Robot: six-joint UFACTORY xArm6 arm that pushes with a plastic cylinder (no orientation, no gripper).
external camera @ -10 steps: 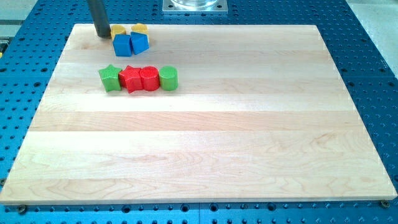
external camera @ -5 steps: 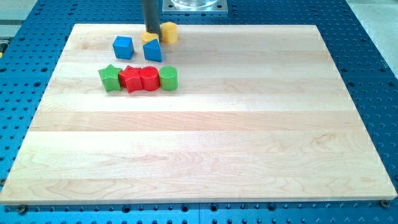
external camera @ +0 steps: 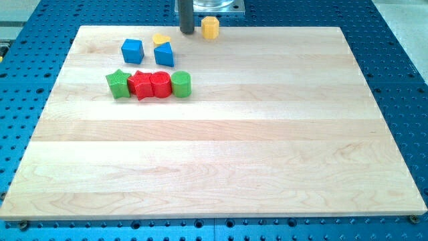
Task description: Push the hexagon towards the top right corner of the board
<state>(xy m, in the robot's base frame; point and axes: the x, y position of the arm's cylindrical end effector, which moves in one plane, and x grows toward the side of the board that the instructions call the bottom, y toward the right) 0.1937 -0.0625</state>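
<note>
The yellow hexagon (external camera: pixel 210 27) sits at the board's top edge, a little left of the middle. My tip (external camera: pixel 187 31) stands just left of it, with a small gap between them. A second yellow block (external camera: pixel 160 39) lies further left, touching the top of a blue triangular block (external camera: pixel 164 55). A blue cube (external camera: pixel 132 51) sits left of that one.
A row of touching blocks lies below: a green star (external camera: pixel 118 84), a red star-like block (external camera: pixel 140 85), a red cylinder (external camera: pixel 160 85) and a green cylinder (external camera: pixel 181 84). The wooden board (external camera: pixel 221 154) rests on a blue perforated table. A metal base plate (external camera: pixel 221 7) is at the view's top.
My tip has swept right along the top edge, from the top left to near the middle. The yellow hexagon has slid right with it; the blue blocks were nudged apart.
</note>
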